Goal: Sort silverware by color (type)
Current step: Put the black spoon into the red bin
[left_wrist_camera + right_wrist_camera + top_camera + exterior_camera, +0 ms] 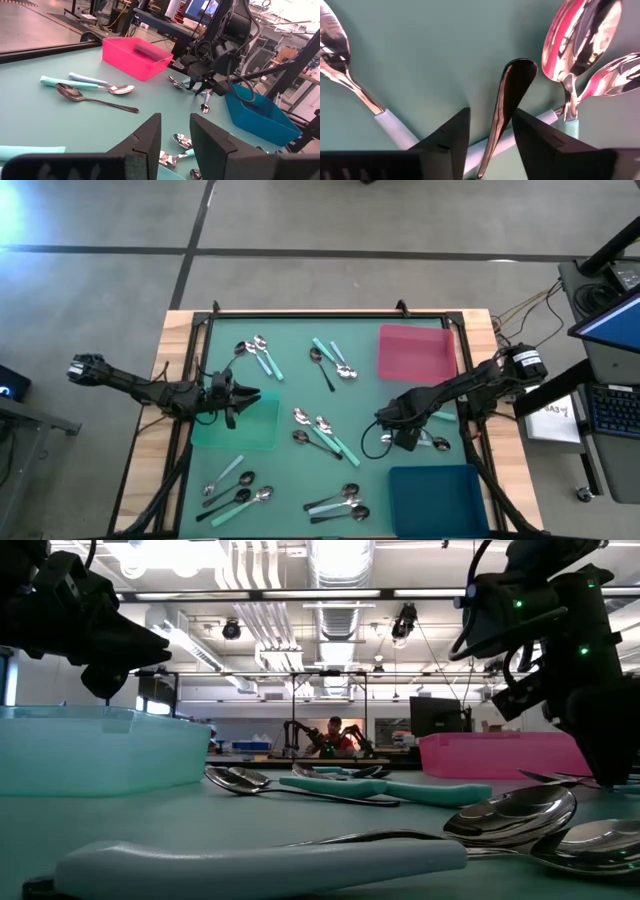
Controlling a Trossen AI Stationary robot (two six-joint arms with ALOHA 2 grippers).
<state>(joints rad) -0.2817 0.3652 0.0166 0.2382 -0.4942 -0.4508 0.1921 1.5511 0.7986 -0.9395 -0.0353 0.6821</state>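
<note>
right gripper (490, 137): closing on dark all-metal spoon (507, 95) above teal table (290, 395) | left gripper (175, 145): narrow gap, empty

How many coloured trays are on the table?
3. In the high view, a pale green tray lies at the left side, a pink tray at the upper right, and a blue tray at the lower right. None seems hidden.
</note>
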